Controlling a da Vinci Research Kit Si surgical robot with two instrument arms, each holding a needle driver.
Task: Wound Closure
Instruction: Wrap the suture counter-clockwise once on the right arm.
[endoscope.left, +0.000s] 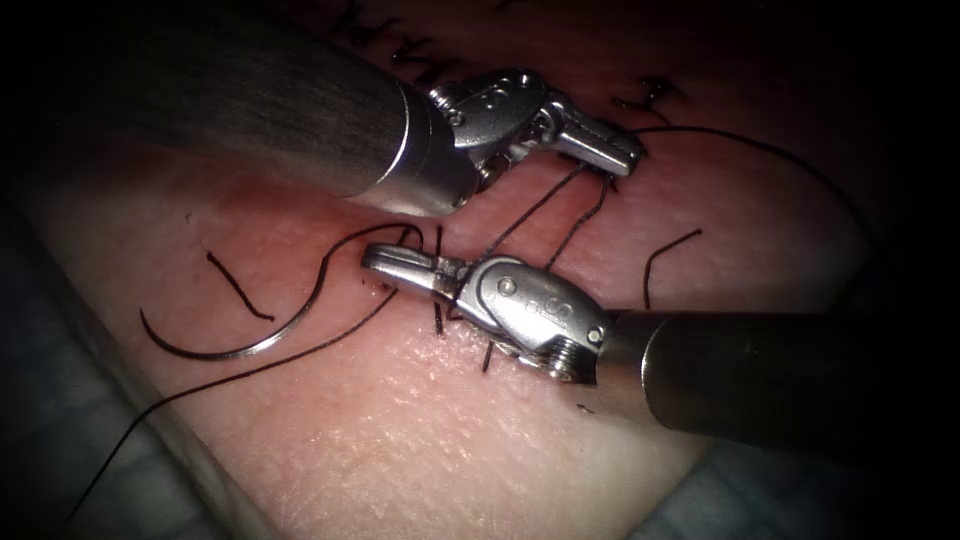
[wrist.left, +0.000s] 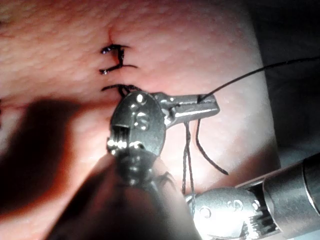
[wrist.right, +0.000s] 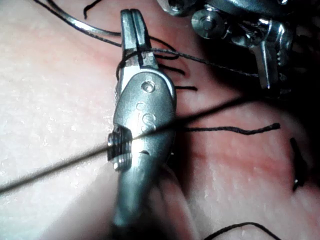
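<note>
My left tool comes in from the upper left, its jaws shut on the dark thread; the left wrist view shows the same grip. Two strands run from there down to my right tool, which lies over the stitched cut with jaws shut and thread wrapped round them; I see nothing between its jaws. The curved needle lies loose on the tissue left of the cut, held by neither tool and not in the tissue. Thread trails from it.
Finished stitches sit farther up the cut, and another knot lies by the left tool. Short cut thread ends lie at left and right. A long strand runs off toward the tissue's lower left edge.
</note>
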